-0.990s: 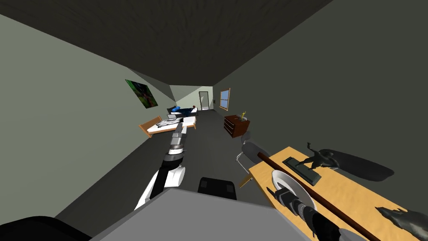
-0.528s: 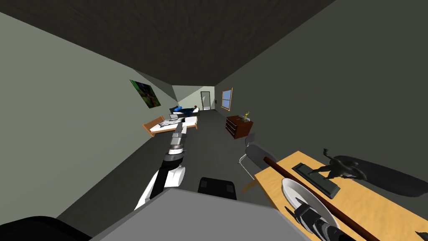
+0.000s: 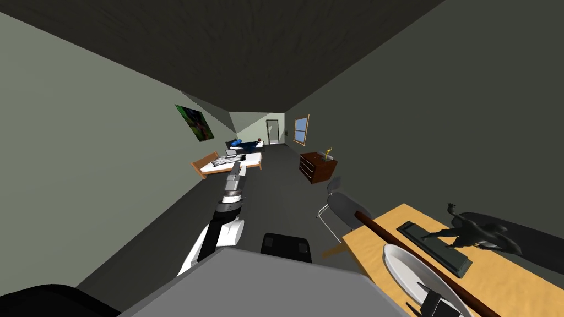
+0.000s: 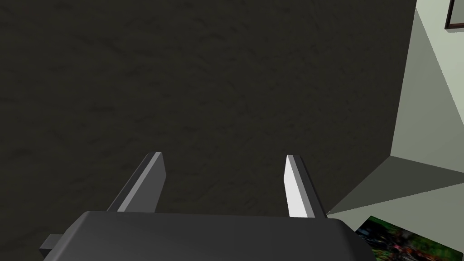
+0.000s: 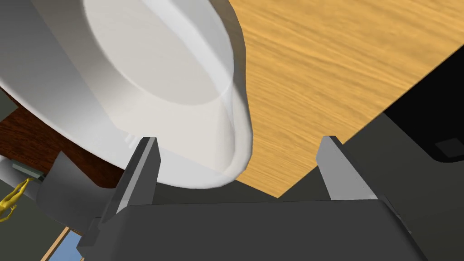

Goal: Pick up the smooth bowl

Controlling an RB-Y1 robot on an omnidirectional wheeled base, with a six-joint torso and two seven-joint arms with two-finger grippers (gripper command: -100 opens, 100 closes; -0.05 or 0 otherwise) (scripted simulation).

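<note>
Nearby, the white bowl (image 3: pixel 410 269) sits on the wooden table (image 3: pixel 495 275), just beside a dark rod (image 3: pixel 385 236) and near a statue (image 3: pixel 468 234). The right jaws stand released at its rim. The left jaws hang released above the dark floor (image 3: pixel 275 192), toward the bed (image 3: pixel 231 162).

The white bowl (image 3: pixel 405 269) runs off the head view's lower edge, partly behind the right tool (image 3: pixel 416 296).
</note>
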